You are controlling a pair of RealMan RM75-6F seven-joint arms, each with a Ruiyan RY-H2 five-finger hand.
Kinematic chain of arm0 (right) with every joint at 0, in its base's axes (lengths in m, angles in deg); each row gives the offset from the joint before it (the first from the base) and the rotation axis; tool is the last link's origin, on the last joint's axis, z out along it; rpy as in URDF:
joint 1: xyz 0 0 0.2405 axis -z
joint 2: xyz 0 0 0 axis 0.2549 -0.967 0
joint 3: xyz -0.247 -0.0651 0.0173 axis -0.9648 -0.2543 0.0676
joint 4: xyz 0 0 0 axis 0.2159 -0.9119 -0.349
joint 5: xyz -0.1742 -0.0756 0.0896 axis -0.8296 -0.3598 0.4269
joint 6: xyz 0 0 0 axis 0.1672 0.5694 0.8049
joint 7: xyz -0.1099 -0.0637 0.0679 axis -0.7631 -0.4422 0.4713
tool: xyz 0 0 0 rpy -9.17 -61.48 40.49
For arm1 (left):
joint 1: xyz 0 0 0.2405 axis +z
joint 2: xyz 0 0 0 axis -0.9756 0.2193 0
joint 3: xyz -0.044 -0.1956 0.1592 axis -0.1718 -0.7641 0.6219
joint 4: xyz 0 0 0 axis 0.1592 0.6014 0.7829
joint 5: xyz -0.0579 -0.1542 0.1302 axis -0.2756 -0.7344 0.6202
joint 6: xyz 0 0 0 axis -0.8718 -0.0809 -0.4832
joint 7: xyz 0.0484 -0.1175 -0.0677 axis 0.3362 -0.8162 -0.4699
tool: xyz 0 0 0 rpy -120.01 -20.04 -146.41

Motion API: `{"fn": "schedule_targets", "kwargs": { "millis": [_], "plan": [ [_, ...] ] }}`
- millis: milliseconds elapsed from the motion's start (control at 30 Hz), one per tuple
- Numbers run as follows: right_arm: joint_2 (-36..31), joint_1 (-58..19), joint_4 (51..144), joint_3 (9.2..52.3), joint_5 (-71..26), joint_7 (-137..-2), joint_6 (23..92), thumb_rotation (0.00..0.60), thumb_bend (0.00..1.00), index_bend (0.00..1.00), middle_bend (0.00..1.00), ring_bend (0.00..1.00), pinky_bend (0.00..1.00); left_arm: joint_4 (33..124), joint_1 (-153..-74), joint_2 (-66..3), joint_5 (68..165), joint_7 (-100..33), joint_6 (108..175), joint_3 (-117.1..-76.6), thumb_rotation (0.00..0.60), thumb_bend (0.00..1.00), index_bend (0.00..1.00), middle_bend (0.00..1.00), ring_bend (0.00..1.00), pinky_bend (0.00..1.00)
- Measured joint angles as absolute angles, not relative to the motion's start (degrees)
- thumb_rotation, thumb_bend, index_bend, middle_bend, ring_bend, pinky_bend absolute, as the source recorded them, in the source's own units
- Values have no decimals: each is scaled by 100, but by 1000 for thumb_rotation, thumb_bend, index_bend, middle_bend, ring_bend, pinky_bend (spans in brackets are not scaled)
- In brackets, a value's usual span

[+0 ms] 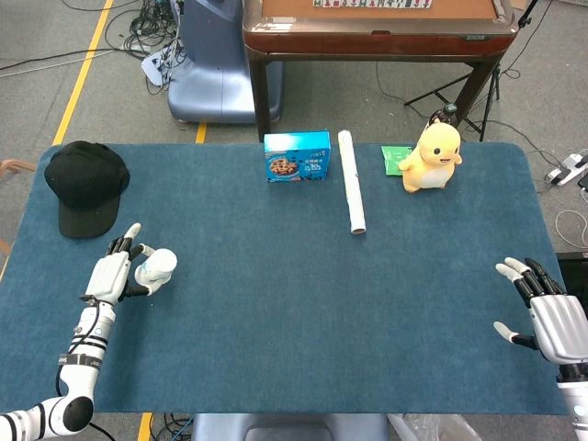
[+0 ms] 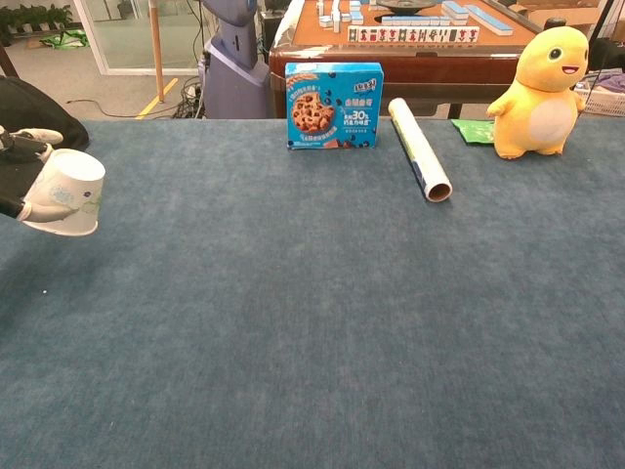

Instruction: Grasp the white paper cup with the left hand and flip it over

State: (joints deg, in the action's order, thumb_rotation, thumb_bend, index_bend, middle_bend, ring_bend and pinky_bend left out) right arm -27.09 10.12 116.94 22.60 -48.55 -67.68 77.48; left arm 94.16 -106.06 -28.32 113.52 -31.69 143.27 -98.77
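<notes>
Bare table [image 1: 276,312] lies right of the cup; black cap [image 1: 85,184] crowds behind.
</notes>
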Motion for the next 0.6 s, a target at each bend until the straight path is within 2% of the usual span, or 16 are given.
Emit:
{"fn": "schedule_targets", "kwargs": {
  "millis": [367,600],
  "plan": [
    [-2700,1006,11698,2256,-4845,-6802,7730,600,0,207,158,76,317,8483,-10343,-3332,11794,-3795,14456,-9802,600,189,424,0,0,0],
    [-2704,1007,11703,2254,-4845,-6803,7728,600,0,208,158,76,317,8266,-10262,-3398,11824,-4135,14184,-9837,600,189,422,0,0,0]
  ]
}}
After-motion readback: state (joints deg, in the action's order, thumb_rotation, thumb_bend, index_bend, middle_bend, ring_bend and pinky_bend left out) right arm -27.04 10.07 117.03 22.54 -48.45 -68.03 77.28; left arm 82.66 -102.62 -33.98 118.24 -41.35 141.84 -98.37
